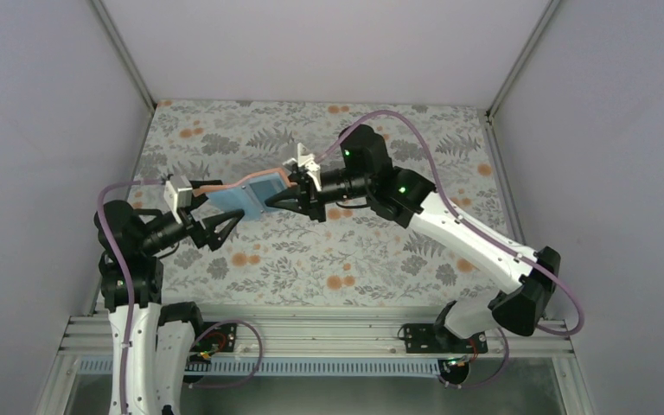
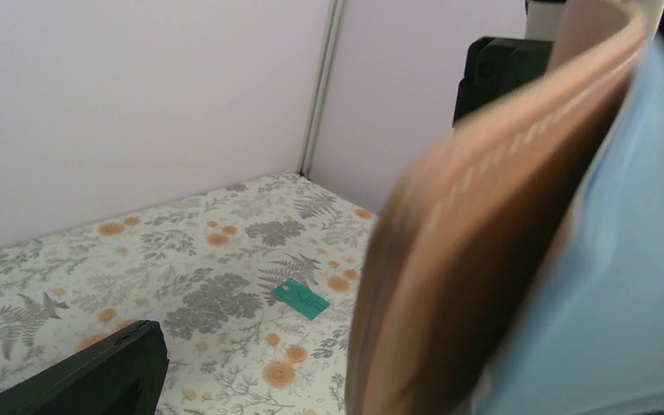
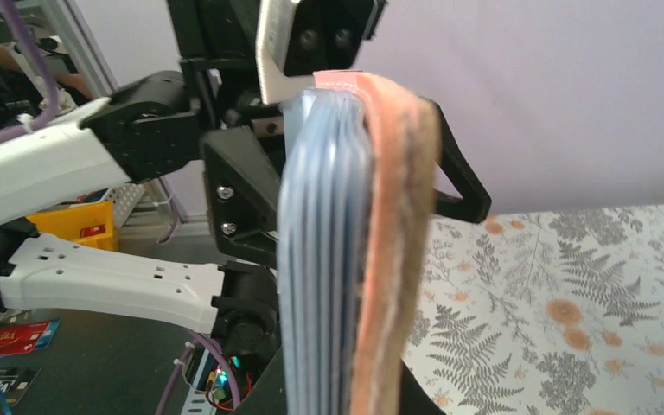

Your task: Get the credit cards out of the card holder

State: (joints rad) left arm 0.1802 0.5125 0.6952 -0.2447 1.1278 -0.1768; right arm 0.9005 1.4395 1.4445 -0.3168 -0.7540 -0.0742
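We judge the card holder [image 1: 249, 194] light and floppy, so our right gripper [image 1: 290, 188] clenches one end of it and our left gripper is open at the other.

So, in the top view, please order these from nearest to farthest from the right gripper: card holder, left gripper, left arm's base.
1. card holder, at the jaws of the right gripper.
2. left gripper, at the holder's left end.
3. left arm's base, bottom left.
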